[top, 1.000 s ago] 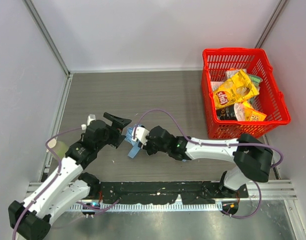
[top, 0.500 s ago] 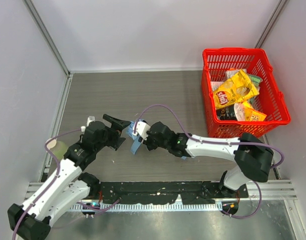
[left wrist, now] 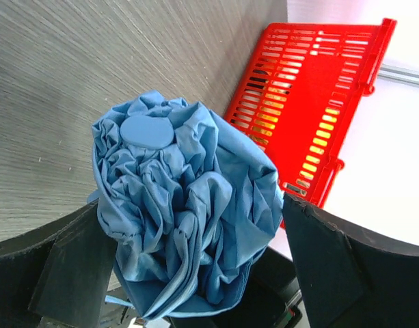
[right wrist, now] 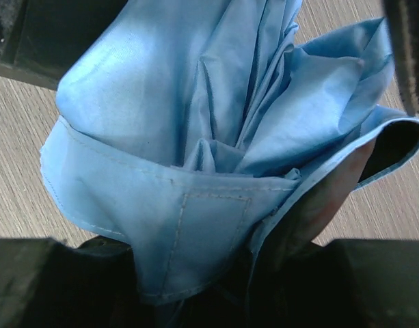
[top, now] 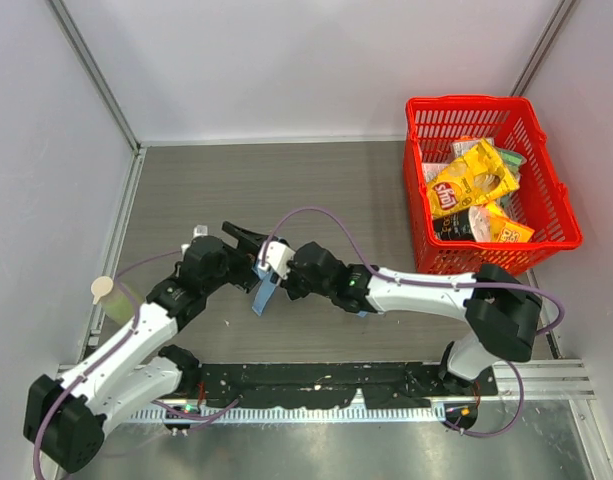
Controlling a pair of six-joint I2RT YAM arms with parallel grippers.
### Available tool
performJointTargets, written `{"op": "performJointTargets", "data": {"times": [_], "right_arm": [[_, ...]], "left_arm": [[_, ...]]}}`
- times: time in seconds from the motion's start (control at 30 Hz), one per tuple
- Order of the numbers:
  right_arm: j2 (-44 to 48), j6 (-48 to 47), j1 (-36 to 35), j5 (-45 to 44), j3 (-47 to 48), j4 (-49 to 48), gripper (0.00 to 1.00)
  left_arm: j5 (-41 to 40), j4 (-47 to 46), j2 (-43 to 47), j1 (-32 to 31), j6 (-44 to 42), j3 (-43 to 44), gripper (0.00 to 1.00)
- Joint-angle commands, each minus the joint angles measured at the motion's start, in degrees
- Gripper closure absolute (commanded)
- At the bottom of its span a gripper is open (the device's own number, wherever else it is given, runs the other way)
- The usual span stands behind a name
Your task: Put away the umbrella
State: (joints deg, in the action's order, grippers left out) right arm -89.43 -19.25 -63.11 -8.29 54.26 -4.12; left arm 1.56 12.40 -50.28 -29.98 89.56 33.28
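Note:
The umbrella (top: 265, 290) is a folded bundle of light blue fabric, held off the table at the middle left. My right gripper (top: 277, 263) is shut on it, and in the right wrist view the fabric (right wrist: 209, 137) fills the frame above the dark fingers (right wrist: 72, 287). My left gripper (top: 248, 243) is open, with the umbrella's crumpled end (left wrist: 185, 225) sitting between its two black fingers (left wrist: 65, 273). The left finger touches the fabric and the right one stands just beside it. The shaft and handle are hidden.
A red plastic basket (top: 542, 190) holding several snack bags stands at the back right and also shows behind the umbrella in the left wrist view (left wrist: 312, 102). Grey walls close in the table at the left, back and right.
My left arm has swung forward and to the right, bringing its open jaws around the umbrella's end. The right gripper has raised the umbrella slightly.

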Motion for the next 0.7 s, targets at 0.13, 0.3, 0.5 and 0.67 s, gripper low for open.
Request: {"op": "performJointTargets", "data": {"times": [0.13, 0.3, 0.5, 0.67], "right_arm": [[0.14, -1.84, -1.48, 0.65, 3.3, -2.04, 0.99], [-1.01, -5.36, -3.68, -2.86, 6.2, -0.19, 0.99], [-0.23, -7.03, -5.0, -5.33, 7.61, 0.78, 0.99], [1.71, -6.51, -5.18, -5.77, 7.79, -1.85, 0.99]], "left_arm": [[-3.15, -7.76, 2.84, -1.84, 2.8, -2.09, 0.0], [-0.67, -2.22, -3.86, -3.42, 1.5, 3.19, 0.0], [-6.13, -2.92, -3.24, -5.53, -1.49, 3.81, 0.0], [-5.43, -5.97, -4.74, -6.67, -2.81, 2.5, 0.07]]}}
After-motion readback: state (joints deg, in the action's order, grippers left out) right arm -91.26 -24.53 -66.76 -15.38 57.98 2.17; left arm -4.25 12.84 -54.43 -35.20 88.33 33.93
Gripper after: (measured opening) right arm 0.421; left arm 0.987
